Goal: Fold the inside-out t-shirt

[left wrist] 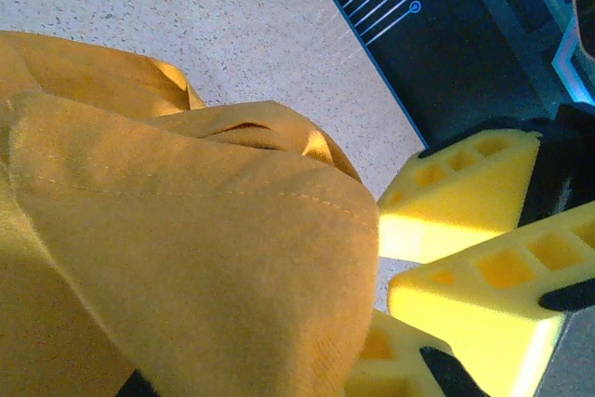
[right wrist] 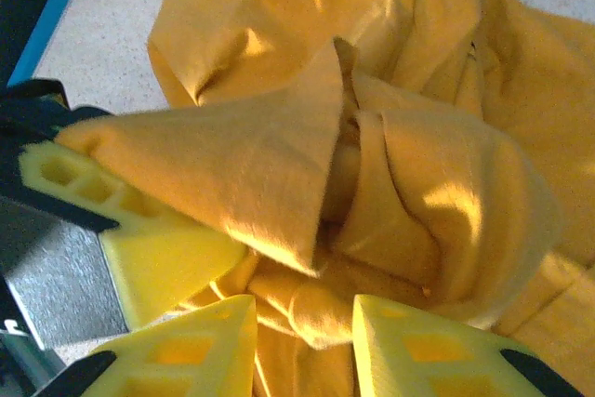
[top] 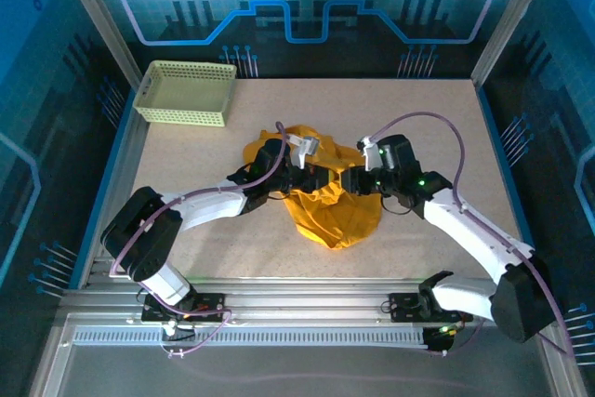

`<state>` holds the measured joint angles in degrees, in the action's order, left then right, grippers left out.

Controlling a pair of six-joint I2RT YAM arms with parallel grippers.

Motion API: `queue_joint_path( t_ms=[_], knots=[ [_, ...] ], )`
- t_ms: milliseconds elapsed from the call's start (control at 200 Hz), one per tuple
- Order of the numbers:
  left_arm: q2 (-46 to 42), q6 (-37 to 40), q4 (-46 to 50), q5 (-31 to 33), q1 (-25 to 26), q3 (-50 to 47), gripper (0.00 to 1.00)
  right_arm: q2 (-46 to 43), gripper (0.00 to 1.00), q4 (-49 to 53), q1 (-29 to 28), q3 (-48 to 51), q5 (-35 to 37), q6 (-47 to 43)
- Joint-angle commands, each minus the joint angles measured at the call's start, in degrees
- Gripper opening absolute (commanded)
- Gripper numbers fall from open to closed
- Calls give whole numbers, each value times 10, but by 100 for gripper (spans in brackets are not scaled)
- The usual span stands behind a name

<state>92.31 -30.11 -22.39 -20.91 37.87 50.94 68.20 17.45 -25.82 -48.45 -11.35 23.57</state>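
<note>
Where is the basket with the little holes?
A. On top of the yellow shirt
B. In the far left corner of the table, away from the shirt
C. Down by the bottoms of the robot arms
B: the basket sits in the far left corner of the table, with bare tabletop between it and the crumpled shirt.

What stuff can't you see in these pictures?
1. Top view: whether the t-shirt has any print. It lies bunched up, and the folds hide most of it.
2. Top view: how the left gripper's jaws stand. They are small there, and cloth covers them.
3. Right wrist view: whether the right gripper pinches the cloth. The bottom edge cuts off its jaws.
</note>
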Motion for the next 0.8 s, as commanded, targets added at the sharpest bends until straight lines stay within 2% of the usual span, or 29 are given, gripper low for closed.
queue_joint_path(
  t_ms=[0,260,420,535,595,625,685,790],
  knots=[
    [-15,-4,-15,-17,0,0,0,10,34,-48,-4,-5,-11,-17],
    [-17,0,-12,-19,0,4,0,33,31,-68,-4,-7,-22,-16],
    [-15,1,-9,-17,0,4,1,30,18,-62,-5,-14,-26,-18],
    [-12,1,-8,-14,0,4,5,22,3,-38,-7,-29,-17,-18],
    [-10,5,-3,-10,0,6,12,13,0,-15,-8,-44,-6,-16],
    [-11,9,6,-4,0,8,19,8,0,0,-8,-52,-2,-15],
    [-12,21,39,27,0,16,33,-7,0,42,-9,-73,12,-11],
    [-23,51,90,82,0,23,48,-38,0,126,-8,-115,39,-5]
  ],
)
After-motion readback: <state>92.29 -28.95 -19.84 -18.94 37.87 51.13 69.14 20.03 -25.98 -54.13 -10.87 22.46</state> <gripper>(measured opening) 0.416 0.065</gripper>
